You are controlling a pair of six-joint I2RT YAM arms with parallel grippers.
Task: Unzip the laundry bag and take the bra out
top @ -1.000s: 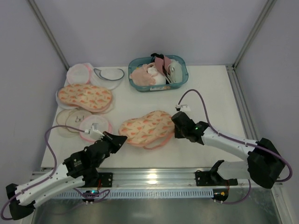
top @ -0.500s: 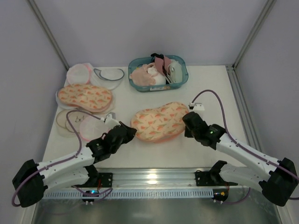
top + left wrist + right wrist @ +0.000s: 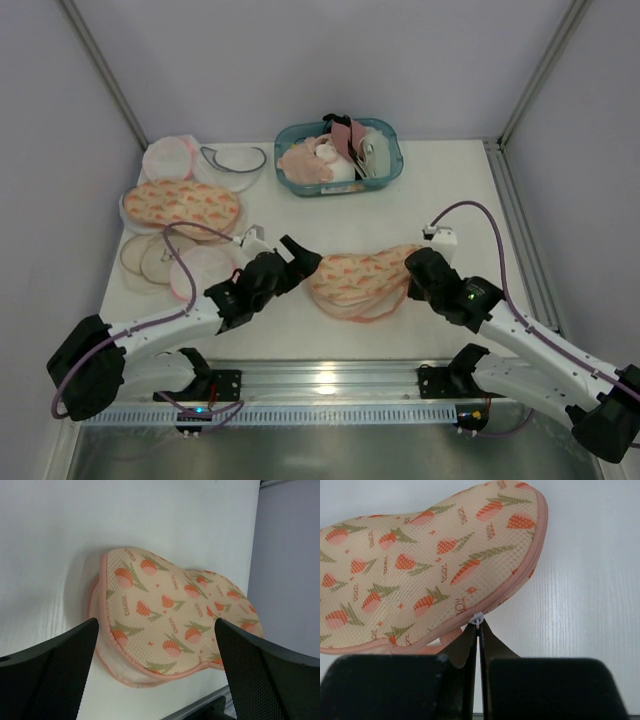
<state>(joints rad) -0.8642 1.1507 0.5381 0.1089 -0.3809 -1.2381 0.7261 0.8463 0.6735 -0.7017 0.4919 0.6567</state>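
Right gripper [image 3: 479, 629] pinches the zipper pull [image 3: 478, 617]; left gripper [image 3: 156, 627] gapes, bag [image 3: 165, 612] just ahead. Clamp that near end first; then pull steadily.

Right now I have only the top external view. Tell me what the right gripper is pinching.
Observer: In the right wrist view, the right gripper is shut on the small white zipper pull at the pink edge of the laundry bag.
Operator: Report the left gripper's jaws.
Observer: The left wrist view shows the left gripper wide open, with the bag's end in front between its fingers, not gripped.
Operator: Check for the bra.
Observer: None is plainly visible. That view shows only a pale cream layer under the pink edging. I cannot tell whether it is bra or bag lining.
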